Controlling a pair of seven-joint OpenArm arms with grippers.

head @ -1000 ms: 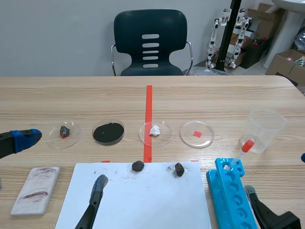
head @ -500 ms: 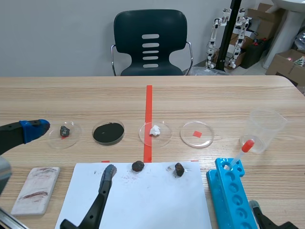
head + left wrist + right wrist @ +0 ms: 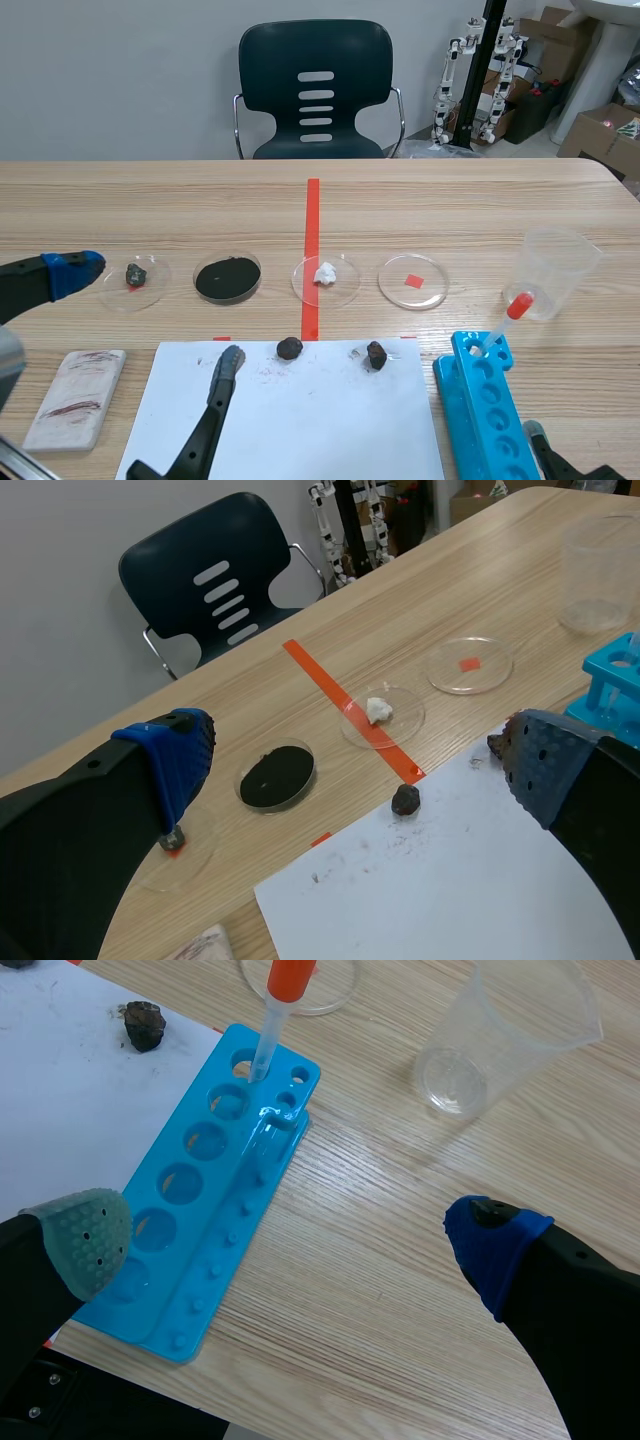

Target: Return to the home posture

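We see the left black two-fingered gripper (image 3: pixel 360 765) spread wide, hanging low over the near left edge of the white paper sheet (image 3: pixel 450 880). The right black two-fingered gripper (image 3: pixel 288 1240) gapes likewise, low over the near end of the blue plastic tube rack (image 3: pixel 215 1210).

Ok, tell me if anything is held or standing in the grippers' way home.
Nothing visible. The left gripper is open and empty above the white paper; the right gripper is open and empty by the near end of the blue rack. The dropper stands in its far end.
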